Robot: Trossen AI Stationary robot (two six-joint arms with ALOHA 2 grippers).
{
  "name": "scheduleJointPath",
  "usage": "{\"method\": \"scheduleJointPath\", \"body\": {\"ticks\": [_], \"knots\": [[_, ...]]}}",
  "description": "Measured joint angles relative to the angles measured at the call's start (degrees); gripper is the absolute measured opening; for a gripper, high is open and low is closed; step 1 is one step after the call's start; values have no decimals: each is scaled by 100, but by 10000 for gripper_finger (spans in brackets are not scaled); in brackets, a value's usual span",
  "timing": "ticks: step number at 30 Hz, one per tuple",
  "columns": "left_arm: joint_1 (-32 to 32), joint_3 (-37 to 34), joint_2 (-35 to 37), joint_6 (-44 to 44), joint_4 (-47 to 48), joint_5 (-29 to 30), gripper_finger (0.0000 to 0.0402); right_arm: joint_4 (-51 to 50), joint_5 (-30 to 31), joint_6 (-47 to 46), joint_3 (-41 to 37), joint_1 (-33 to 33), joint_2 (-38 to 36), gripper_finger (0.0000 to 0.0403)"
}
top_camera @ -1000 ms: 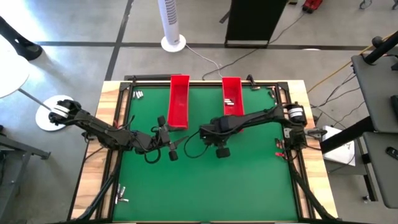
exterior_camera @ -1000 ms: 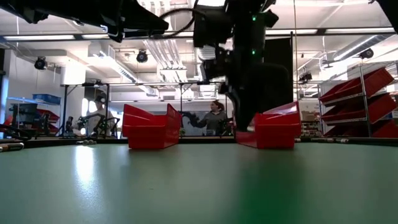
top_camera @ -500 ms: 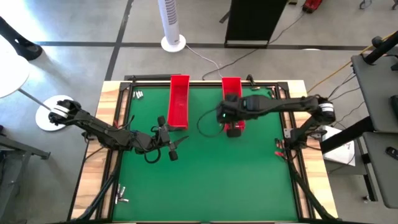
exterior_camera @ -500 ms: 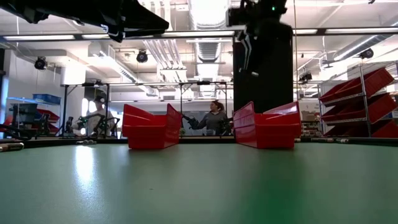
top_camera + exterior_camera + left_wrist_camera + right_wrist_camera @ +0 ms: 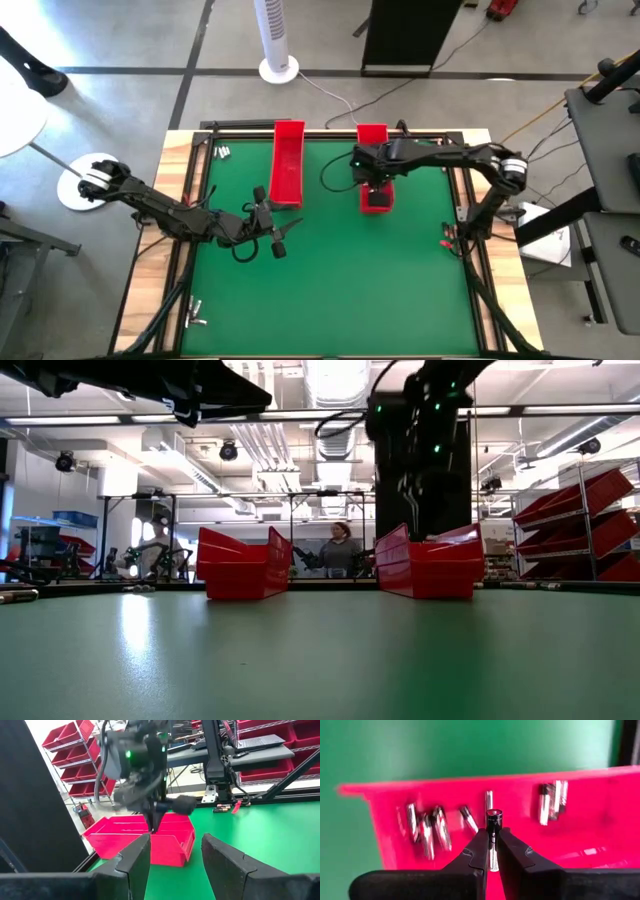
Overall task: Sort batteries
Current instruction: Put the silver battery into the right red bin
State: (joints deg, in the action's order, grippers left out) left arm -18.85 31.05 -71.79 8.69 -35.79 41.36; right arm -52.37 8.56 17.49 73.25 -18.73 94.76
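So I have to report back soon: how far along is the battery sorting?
Partly done. Several batteries already lie in the right red tray. In hand: the right gripper is shut on one battery above that tray. Left: loose batteries at the table's far-left corner and near-left edge. The left gripper waits open near the left tray.

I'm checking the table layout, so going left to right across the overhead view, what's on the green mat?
Left gripper, hovering open → left red tray → right red tray, with the right gripper above it, shut on a battery.
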Motion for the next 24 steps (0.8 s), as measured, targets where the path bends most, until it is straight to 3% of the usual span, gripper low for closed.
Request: {"method": "scheduleJointPath", "body": {"ticks": [10,24], "knots": [[0,0,0,0,9,0,158,205,-253,-93,210,-70,870,22],[0,0,0,0,85,2,158,221,-261,246,246,-371,914,22]]}}
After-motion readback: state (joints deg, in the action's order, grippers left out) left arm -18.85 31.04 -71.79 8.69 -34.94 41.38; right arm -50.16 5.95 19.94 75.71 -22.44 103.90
